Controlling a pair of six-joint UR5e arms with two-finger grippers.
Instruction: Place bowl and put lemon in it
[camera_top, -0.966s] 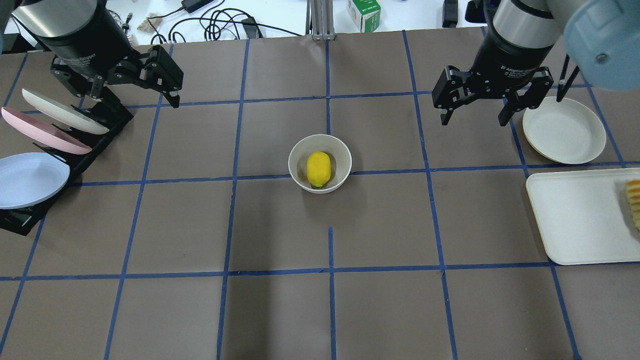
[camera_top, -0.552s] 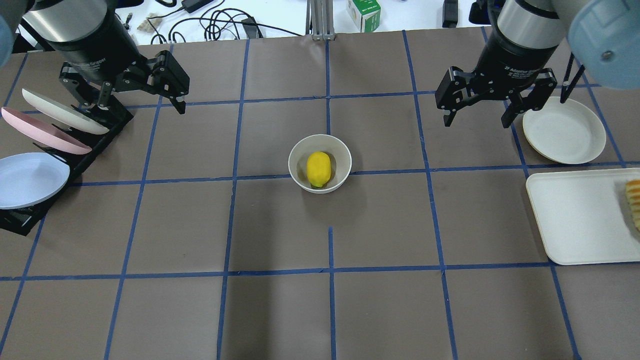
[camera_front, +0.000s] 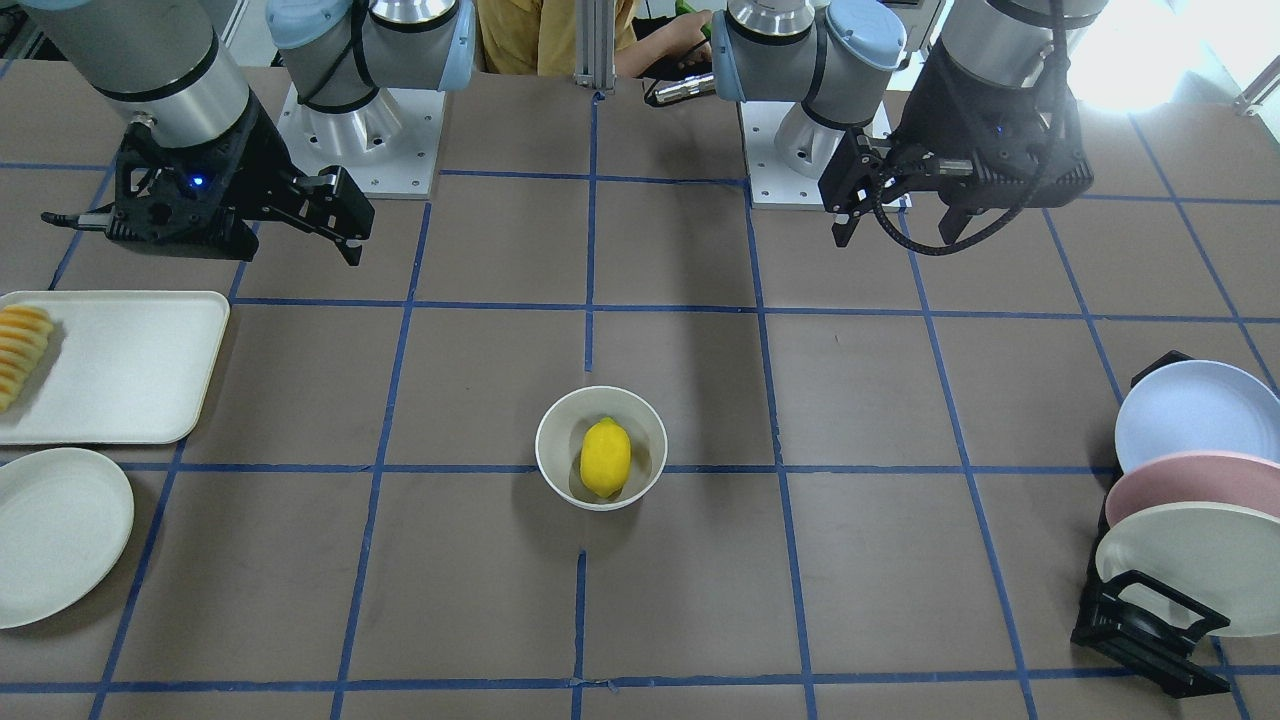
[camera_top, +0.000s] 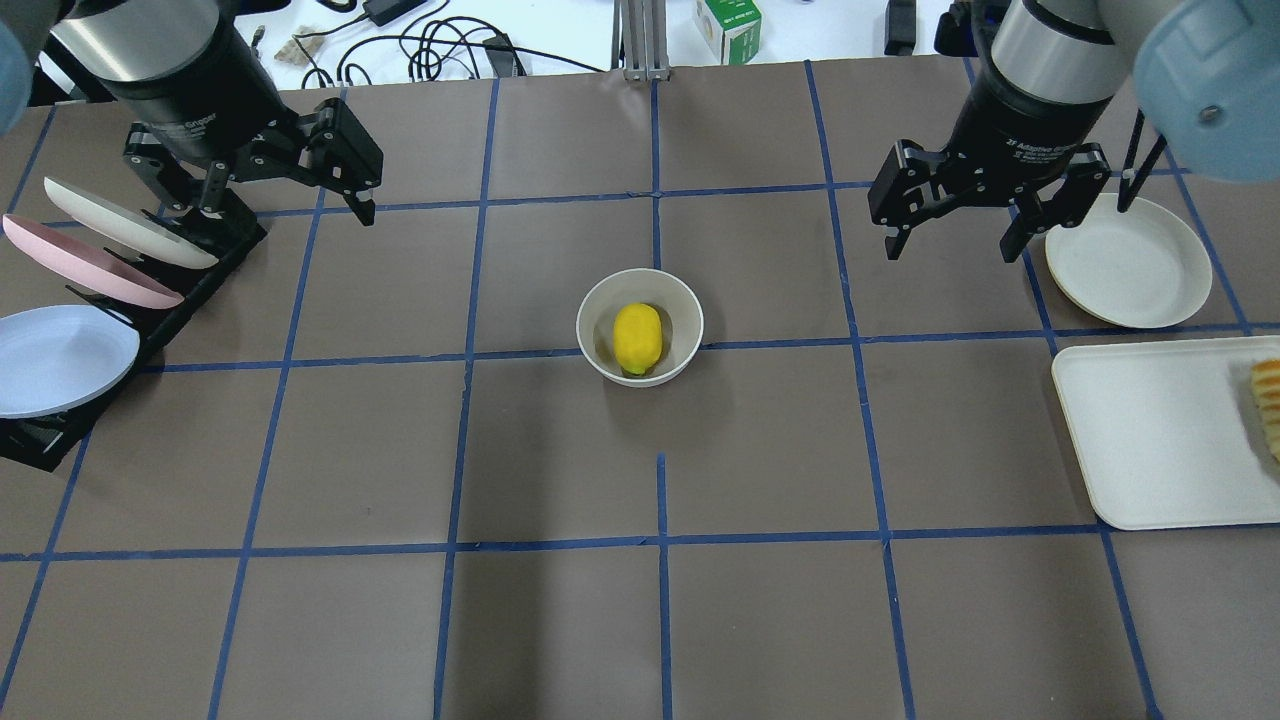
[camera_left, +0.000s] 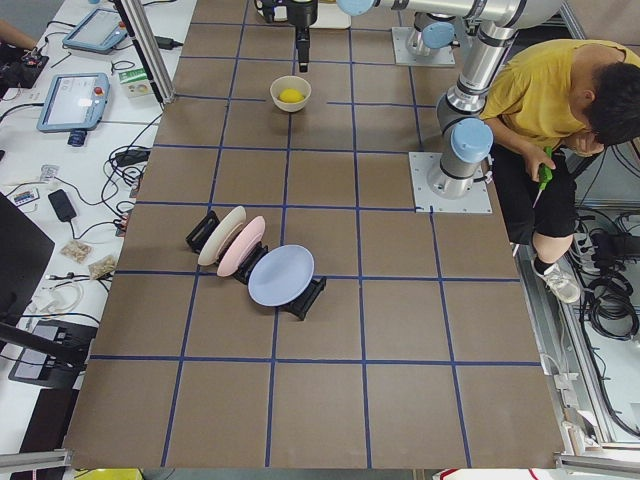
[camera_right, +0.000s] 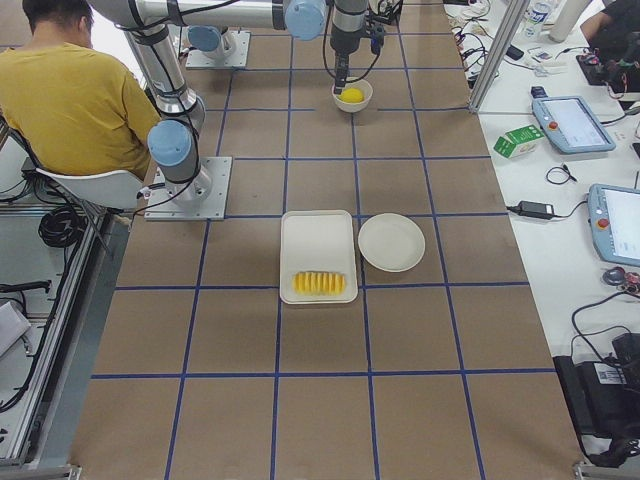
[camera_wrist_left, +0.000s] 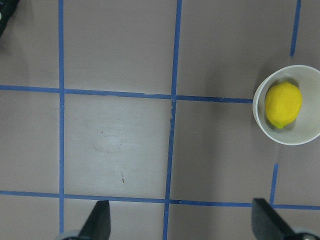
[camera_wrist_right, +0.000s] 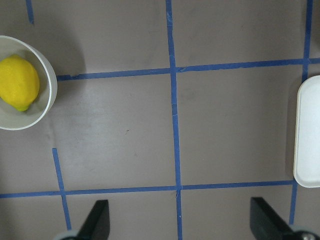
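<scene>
The off-white bowl (camera_top: 590, 300) stands upright near the table's middle with the yellow lemon (camera_top: 637, 338) lying inside it. Both also show in the front view, bowl (camera_front: 555, 420) and lemon (camera_front: 605, 457). My left gripper (camera_top: 265, 205) is open and empty, hovering far to the bowl's left at the back. My right gripper (camera_top: 948, 250) is open and empty, hovering far to the bowl's right at the back. The left wrist view shows the bowl (camera_wrist_left: 310, 137) and lemon (camera_wrist_left: 283, 104) at its right edge. The right wrist view shows the bowl (camera_wrist_right: 47, 85) and lemon (camera_wrist_right: 19, 82) at its left edge.
A black rack (camera_top: 150, 290) at the left holds a white plate (camera_top: 110, 225), a pink plate (camera_top: 85, 265) and a blue plate (camera_top: 60, 358), far below my left gripper. A cream plate (camera_top: 1128, 260) and a cream tray (camera_top: 1160, 440) with sliced fruit (camera_top: 1268, 400) lie at the right.
My left gripper has drifted a little to the right and nearer. My right gripper has barely moved. Bowl and lemon have not moved.
</scene>
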